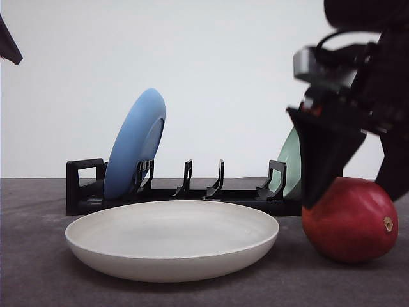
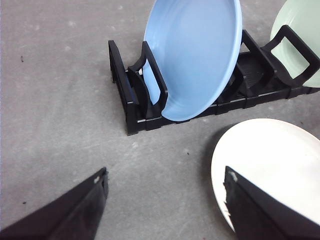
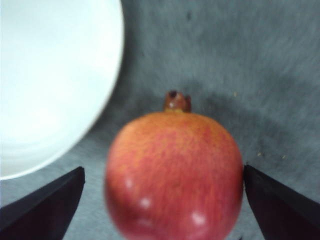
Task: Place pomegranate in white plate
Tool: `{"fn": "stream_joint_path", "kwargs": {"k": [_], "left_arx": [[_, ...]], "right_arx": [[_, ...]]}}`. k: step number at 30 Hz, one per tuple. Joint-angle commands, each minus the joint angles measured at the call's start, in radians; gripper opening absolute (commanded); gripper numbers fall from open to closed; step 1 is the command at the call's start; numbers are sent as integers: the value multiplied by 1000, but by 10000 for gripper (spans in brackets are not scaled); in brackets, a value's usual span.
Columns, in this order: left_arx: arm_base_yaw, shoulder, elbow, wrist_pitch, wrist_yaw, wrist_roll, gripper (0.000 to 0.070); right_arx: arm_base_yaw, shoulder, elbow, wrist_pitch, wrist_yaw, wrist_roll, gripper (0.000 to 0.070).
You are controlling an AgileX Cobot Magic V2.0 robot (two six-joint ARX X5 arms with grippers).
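Three plates share a grey tabletop [image 1: 38,268] in the front view. At far left a blue plate [image 1: 135,144] stands on edge in the left end of a black dish rack [image 1: 83,185]. In front of the rack the white plate [image 1: 172,240] lies flat on the tabletop with nothing in it. Farther right a pale green plate [image 1: 291,163] leans in the rack's right end, partly hidden behind the right end effector [image 1: 348,185].

The pomegranate [image 1: 350,220] rests on the tabletop just beside the white plate's right rim, its tan nub turned to the right. The right end effector hangs over it, one dark finger [image 1: 323,157] reaching down to the fruit's upper left side. In the right wrist view the pomegranate [image 3: 175,175] sits between the two fingers, which stand apart: one tip looks to touch the fruit, the other is clear of it.

The left wrist view shows the left end effector [image 2: 165,200] with its fingers spread wide over bare tabletop, near the rack's blue-plate end and the white plate's edge, holding nothing.
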Motion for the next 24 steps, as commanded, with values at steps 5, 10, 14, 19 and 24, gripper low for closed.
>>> {"fn": "stream_joint_path", "kwargs": {"k": [5,10,14,19,24], "left_arx": [[-2,6,2,7,5,1,435],[-2,6,2,7,5,1,435],[-2,6,2,7,5,0,435],[-2,6,2,7,5,0,435],[-2,6,2,7,5,0,435]], "right_arx": [[7,43,15,-14,13,27,524],[7,42,69,-97,41,20,519],[30,42,146,-137,46,-28,520],[99,43,181,2,2,-66,520],[179,85,181,163,-6,-70,520]]}}
